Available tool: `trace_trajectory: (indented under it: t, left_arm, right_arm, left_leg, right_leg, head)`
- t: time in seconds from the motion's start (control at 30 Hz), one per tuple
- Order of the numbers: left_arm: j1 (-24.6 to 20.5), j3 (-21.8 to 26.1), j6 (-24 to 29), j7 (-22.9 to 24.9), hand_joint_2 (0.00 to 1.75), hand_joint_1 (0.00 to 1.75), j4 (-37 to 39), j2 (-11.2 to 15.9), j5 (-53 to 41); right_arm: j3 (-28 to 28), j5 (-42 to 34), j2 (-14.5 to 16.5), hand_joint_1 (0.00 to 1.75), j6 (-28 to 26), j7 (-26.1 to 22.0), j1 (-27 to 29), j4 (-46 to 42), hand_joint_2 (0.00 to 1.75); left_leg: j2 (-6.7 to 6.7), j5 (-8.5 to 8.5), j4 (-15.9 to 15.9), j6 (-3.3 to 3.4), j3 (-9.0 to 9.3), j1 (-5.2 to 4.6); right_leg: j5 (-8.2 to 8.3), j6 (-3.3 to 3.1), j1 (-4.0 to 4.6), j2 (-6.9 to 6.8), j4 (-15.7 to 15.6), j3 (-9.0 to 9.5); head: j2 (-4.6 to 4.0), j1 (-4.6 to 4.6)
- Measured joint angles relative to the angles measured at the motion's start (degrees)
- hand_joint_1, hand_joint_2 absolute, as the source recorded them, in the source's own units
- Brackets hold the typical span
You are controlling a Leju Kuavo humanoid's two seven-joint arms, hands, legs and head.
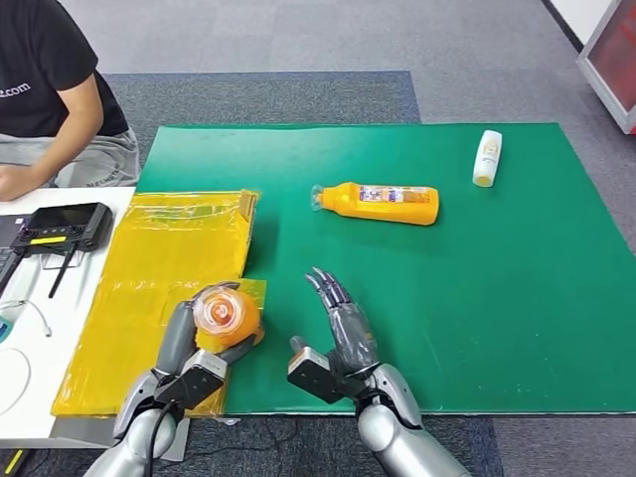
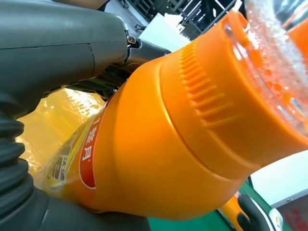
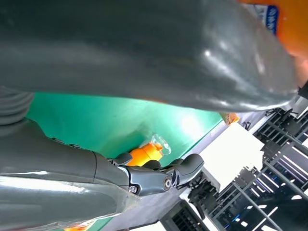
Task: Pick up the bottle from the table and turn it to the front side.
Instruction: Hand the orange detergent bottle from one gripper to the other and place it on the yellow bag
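Robot's left hand (image 1: 188,353) is gripping an orange bottle (image 1: 225,315), cap pointing up toward the camera, above the yellow bag (image 1: 172,248). Beside the bag, the right hand (image 1: 341,338) is hovering with fingers spread, holding nothing. To the right of the bag, a second orange bottle (image 1: 379,204) is lying on the green table (image 1: 525,298).

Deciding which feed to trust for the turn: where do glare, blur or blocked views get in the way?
Head view: sharp and evenly lit, the left hand gripping the orange bottle, though the yellow plastic sheet glares. Left wrist view: the bottle is very close, its clear cap soft and shiny. Right wrist view: the right hand blocks much of the picture, with glare on the green mat.
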Motion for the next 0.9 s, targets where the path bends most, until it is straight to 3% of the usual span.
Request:
trace_trajectory:
  t: [0.47, 0.9]
  left_arm:
    - [-0.86, 2.03, 0.19, 2.78, 1.75, 1.75, -1.05, 2.49, -5.25]
    - [-2.46, 7.26, -3.26, 7.52, 1.75, 1.75, -1.14, 7.48, -9.54]
  right_arm:
    - [-1.06, 0.20, 0.41, 0.00, 0.06, -0.28, 0.62, 0.07, 0.00]
    - [-3.04, 0.31, 0.54, 0.00, -0.34, -0.46, 1.54, 1.07, 0.00]
  left_leg:
    - [0.01, 0.07, -0.01, -0.14, 0.07, 0.05]
    - [0.00, 0.18, -0.01, -0.28, 0.09, 0.16]
  right_leg:
    - [0.09, -0.14, 0.05, 0.03, 0.03, 0.02]
    - [0.17, -0.27, 0.16, 0.02, 0.09, 0.02]
  head:
    - [0.00, 0.00]
    - [0.00, -0.01]
